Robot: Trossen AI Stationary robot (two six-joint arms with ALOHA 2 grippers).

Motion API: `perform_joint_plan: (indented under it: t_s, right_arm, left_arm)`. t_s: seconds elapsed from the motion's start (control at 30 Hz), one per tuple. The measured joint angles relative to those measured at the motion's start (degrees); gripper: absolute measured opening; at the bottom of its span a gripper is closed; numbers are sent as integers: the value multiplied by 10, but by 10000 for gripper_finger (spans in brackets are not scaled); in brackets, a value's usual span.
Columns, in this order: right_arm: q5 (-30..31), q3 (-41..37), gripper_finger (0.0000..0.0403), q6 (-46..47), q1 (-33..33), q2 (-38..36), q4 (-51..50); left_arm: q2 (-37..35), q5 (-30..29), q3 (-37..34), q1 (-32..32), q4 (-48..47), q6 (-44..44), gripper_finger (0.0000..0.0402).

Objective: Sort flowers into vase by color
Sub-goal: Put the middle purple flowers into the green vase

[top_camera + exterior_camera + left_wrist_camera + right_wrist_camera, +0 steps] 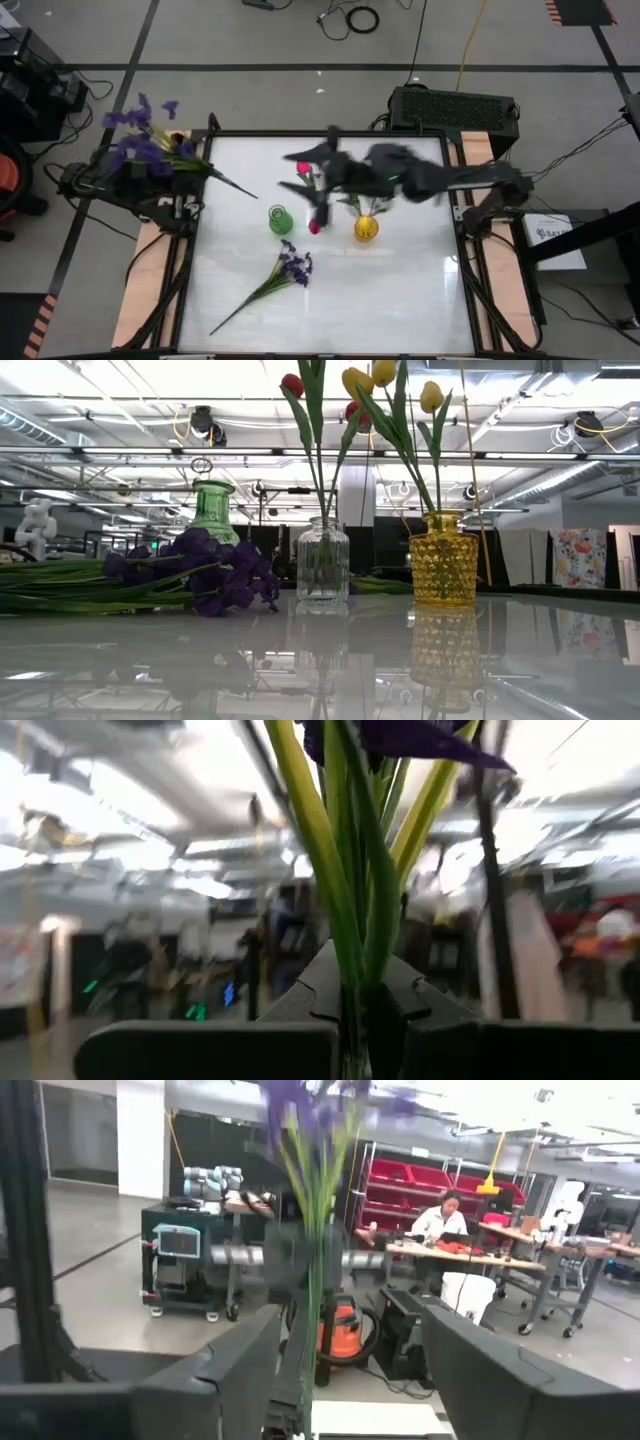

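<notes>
- Left gripper point(350, 1020) is clamped tight on the green stems of a purple sprig point(140, 140), holding it at the table's far-left corner.
- Right gripper point(345, 1380) hangs over the vases with fingers spread, nothing in them.
- Yellow tulips point(385, 375) stand in the yellow vase point(443, 558), a red tulip point(292, 384) in the clear vase point(322, 560).
- Green vase point(215, 510) has no flowers in it; another purple sprig point(290, 265) lies flat on the table point(400, 290) nearby.

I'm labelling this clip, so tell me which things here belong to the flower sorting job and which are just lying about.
Part of the job:
- purple sprig held in the left tool
- purple sprig on the table
- green vase
- clear vase with pink-red tulips
- yellow vase with yellow tulips
- right tool, open

Just lying about:
- floor cables
- black box behind the table
</notes>
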Motion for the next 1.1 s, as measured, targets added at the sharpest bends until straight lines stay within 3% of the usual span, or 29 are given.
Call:
perform_joint_plan:
  t_s: [0.17,0.33,0.6,0.77,1.1]
  right_arm:
    - [-8,1,241,-18,16,-99,-113]
    - [9,1,231,-11,23,-181,-292]
    - [96,-26,211,57,21,-288,-451]
    - [112,-142,202,76,21,-361,-431]
    - [127,-416,186,85,21,-536,-223]
  left_arm:
    - [-3,-39,-4,0,-57,-14,16]
    - [2,-96,-32,26,-72,-54,15]
    - [6,-50,-90,98,-43,-127,22]
    - [26,-1,-125,133,26,-165,23]
    - [103,9,-152,164,85,-200,25]
